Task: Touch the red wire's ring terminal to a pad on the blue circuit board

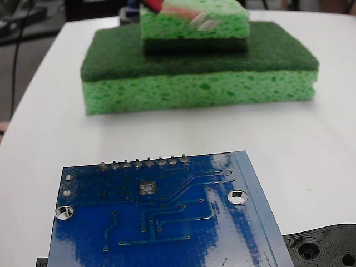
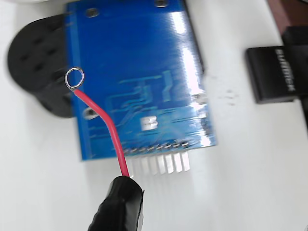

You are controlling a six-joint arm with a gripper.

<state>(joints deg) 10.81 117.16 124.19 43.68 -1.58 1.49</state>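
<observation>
Pincer (image 2: 118, 204), black-wrapped, opening hidden, carries red wire (image 2: 106, 130) over blue circuit board (image 2: 139, 62).

White table (image 1: 50, 100). Toward its far edge in the fixed view, a large green sponge (image 1: 200, 92) lies flat, dark scouring face up. A smaller green sponge (image 1: 194, 25) is stacked on it, its dark layer facing down. At the near right corner of that view, a black plate (image 1: 322, 247) with round holes. Wrist view: same black plate (image 2: 33, 57), rounded outline, at upper left. A small black rectangular block (image 2: 272, 72) with pale lettering, unreadable, lies near the table's right edge.
</observation>
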